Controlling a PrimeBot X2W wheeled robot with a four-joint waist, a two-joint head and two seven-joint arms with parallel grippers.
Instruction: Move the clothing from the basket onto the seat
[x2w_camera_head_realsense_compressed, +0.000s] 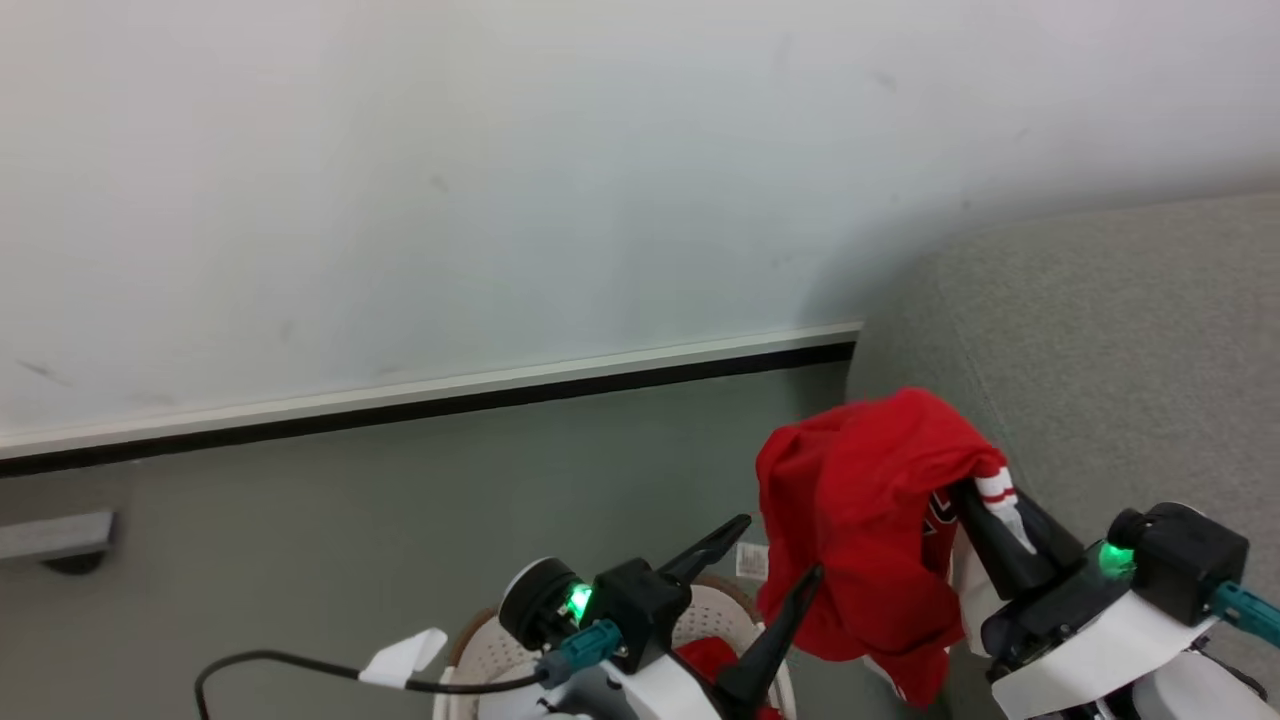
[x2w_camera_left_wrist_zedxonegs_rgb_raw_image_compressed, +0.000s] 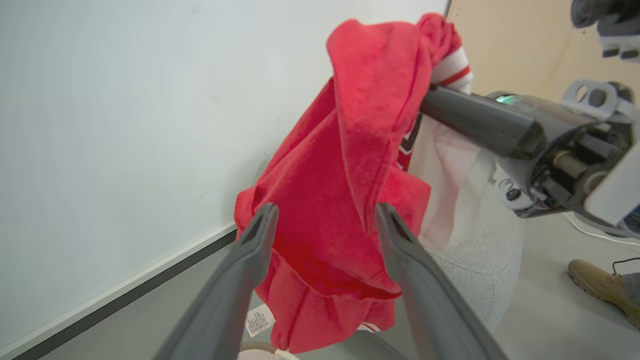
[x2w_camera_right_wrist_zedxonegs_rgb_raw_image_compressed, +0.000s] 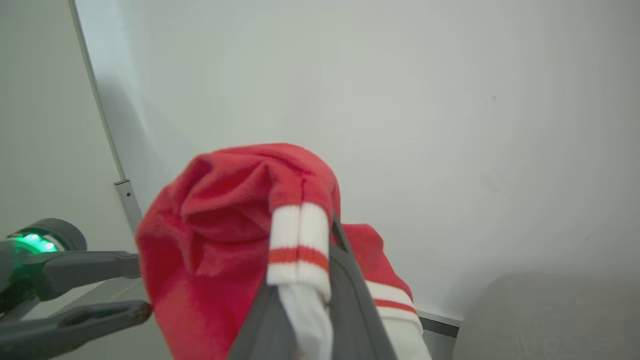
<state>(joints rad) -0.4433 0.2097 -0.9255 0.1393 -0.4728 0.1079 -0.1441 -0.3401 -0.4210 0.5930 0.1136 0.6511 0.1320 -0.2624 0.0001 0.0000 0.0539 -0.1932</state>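
Beside the rounded left edge of the seat (x2w_camera_head_realsense_compressed: 1100, 330), one garment is hanging in the air and is not yet resting on the grey upholstery. The basket (x2w_camera_head_realsense_compressed: 478, 650) is standing on the floor below it, with more red fabric lying inside. The clothing (x2w_camera_head_realsense_compressed: 860, 500) held aloft is drooping in loose folds. It is judged light, soft, limp and not fragile, though liable to trail or snag. The right fingers (x2w_camera_head_realsense_compressed: 1000, 545) are clenching its white striped cuff. A cuff or a bunched fold is judged the soundest hold. The left fingers (x2w_camera_head_realsense_compressed: 705, 550) are standing spread, grasping nothing, with their tips just beside the folds.
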